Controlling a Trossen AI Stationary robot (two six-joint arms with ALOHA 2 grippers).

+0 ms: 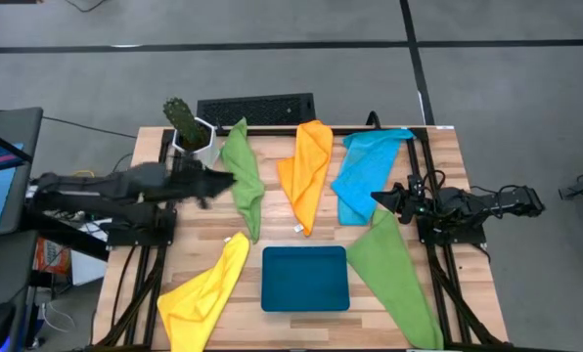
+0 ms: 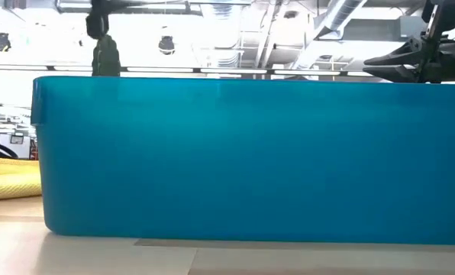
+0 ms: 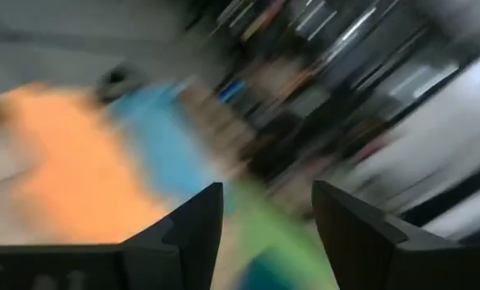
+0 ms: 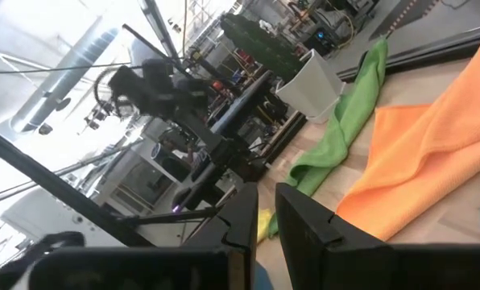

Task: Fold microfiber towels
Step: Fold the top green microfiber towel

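High view shows five microfiber towels spread unfolded over the table (image 1: 438,147), probably laid apart so each can be taken singly: a green towel (image 1: 243,181) at the back left, an orange towel (image 1: 308,171) mid-table, a blue towel (image 1: 365,171) to its right, a second green towel (image 1: 394,279) at the front right and a yellow towel (image 1: 205,293) at the front left, with the teal tray (image 1: 305,278) between those two. The left gripper (image 1: 218,183), jaws apart and empty, hangs just beside the back green towel's left edge, seemingly free of it. The right gripper (image 1: 381,198) holds nothing, fingers nearly together, over the gap between the blue towel and the front green one.
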